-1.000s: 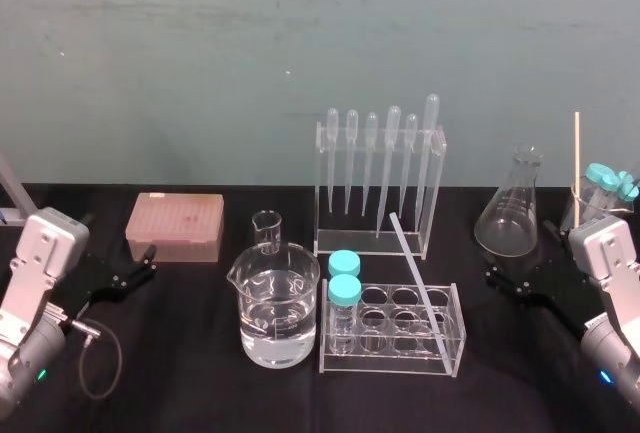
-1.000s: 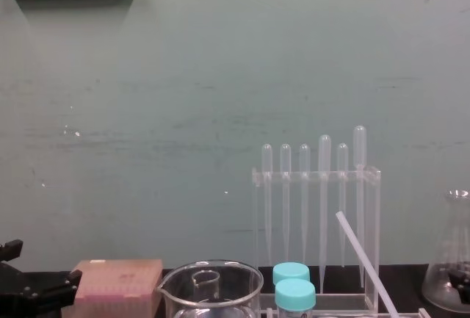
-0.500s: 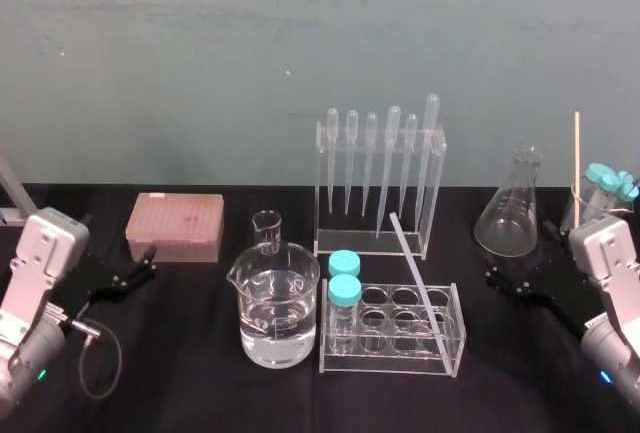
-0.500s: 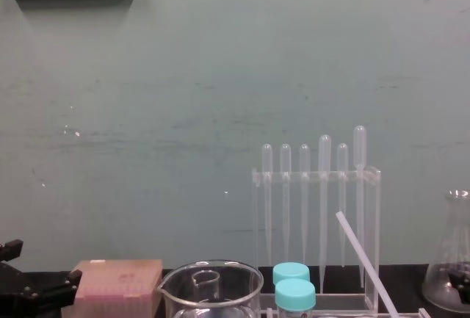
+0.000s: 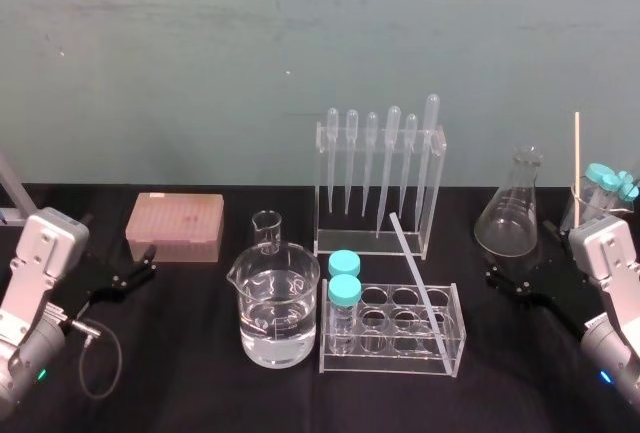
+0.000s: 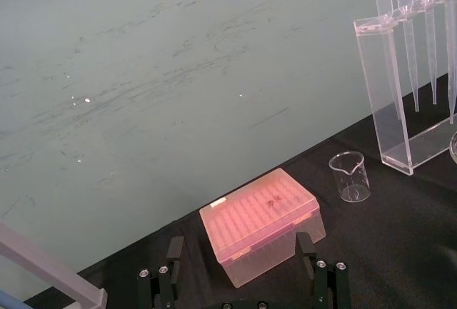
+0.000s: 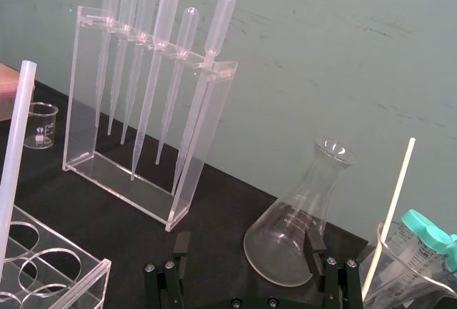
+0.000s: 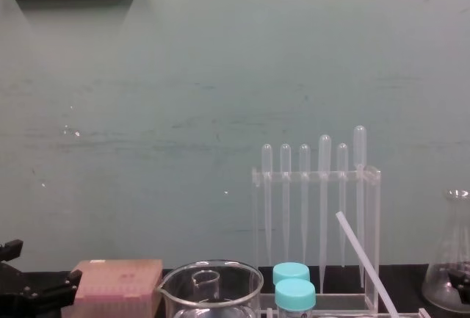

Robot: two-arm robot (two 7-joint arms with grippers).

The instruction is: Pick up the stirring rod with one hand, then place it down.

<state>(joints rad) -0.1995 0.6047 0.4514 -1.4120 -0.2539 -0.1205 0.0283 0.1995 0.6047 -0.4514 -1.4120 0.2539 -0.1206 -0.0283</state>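
Lab bench, task not begun — the rod [image 5: 417, 275] leans untouched in the tube rack [image 5: 392, 361] at mid-worktop [image 5: 190, 378]. Left gripper [image 6: 240, 241] and right gripper [image 7: 247, 237] sit low at either edge, open and empty; pick-up and set-down both lie ahead.

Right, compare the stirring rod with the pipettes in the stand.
The stirring rod is evenly thick with flat ends; the pipettes have bulb tops and tapered tips. The stirring rod leans slanted across the test tube rack; the pipettes hang upright in their stand. One stirring rod, six pipettes. Both are slender and translucent.
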